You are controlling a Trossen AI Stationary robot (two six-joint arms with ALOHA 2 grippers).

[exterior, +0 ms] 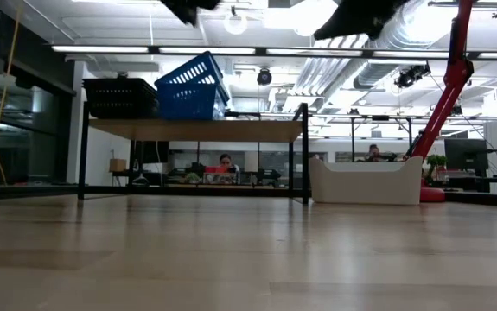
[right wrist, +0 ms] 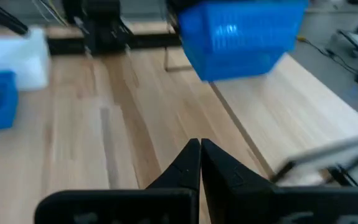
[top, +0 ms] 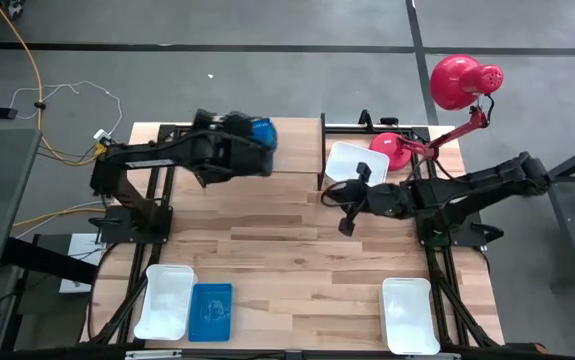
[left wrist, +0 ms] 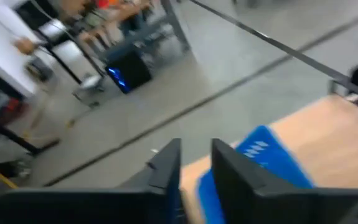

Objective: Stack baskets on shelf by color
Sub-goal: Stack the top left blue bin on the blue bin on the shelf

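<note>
A blue basket (exterior: 192,86) sits tilted on the shelf (exterior: 196,130), its lower left edge on the board, beside a black basket (exterior: 120,97). In the high view the blue basket (top: 260,135) shows just past my left gripper (top: 235,148), which hovers nearly shut above it, apart from it in the low view (exterior: 187,9). The left wrist view shows the blue basket (left wrist: 259,165) beside my fingers (left wrist: 228,174). My right gripper (top: 347,205) hangs shut over the table's middle, near a white basket (top: 352,160) standing on the table right of the shelf.
A white basket (top: 164,300) and a blue basket (top: 210,310) lie at the near left edge, and another white basket (top: 407,315) at the near right. A red lamp (top: 457,80) stands at the far right corner. Bare tabletop spans the middle. People sit in the room behind.
</note>
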